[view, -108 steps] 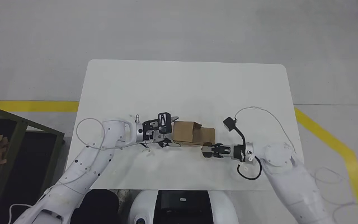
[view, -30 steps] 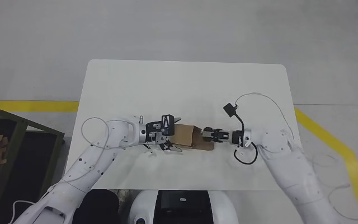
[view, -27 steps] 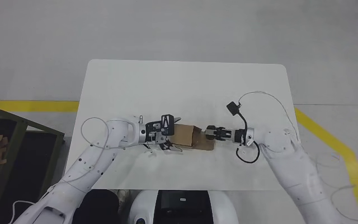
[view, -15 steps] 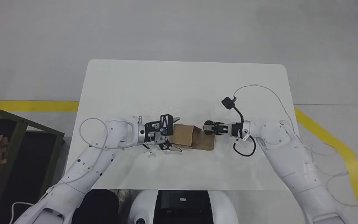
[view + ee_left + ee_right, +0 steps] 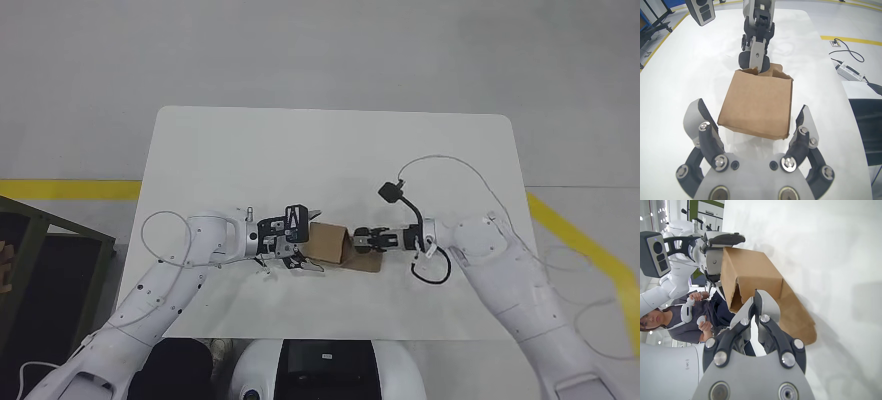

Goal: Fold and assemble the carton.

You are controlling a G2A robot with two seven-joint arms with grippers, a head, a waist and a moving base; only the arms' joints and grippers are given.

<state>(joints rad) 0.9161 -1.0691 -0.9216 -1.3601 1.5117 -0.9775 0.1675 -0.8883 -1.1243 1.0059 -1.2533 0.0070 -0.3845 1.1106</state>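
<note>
A brown cardboard carton (image 5: 338, 245) lies on its side on the white table (image 5: 250, 150). My left gripper (image 5: 308, 241) is open, one finger on each side of the carton's (image 5: 757, 106) closed end, neither pad visibly pressing it. My right gripper (image 5: 353, 240) is shut at the opposite, open end. Its joined fingertips (image 5: 755, 294) poke into the opening beside a bent-in flap, and another flap (image 5: 800, 323) lies flat on the table below them. In the left wrist view the right gripper (image 5: 755, 64) stands just behind the carton's far edge.
The table has bare room behind and to both sides of the carton. A dark green cart (image 5: 30, 260) stands on the floor past the table's left edge. A power adapter with a cable (image 5: 848, 71) lies on the floor beyond the table edge.
My right gripper has moved left up to the carton's open end and turned at the wrist. The long flap that stuck out to the right still reaches about as far. The left arm has barely shifted.
</note>
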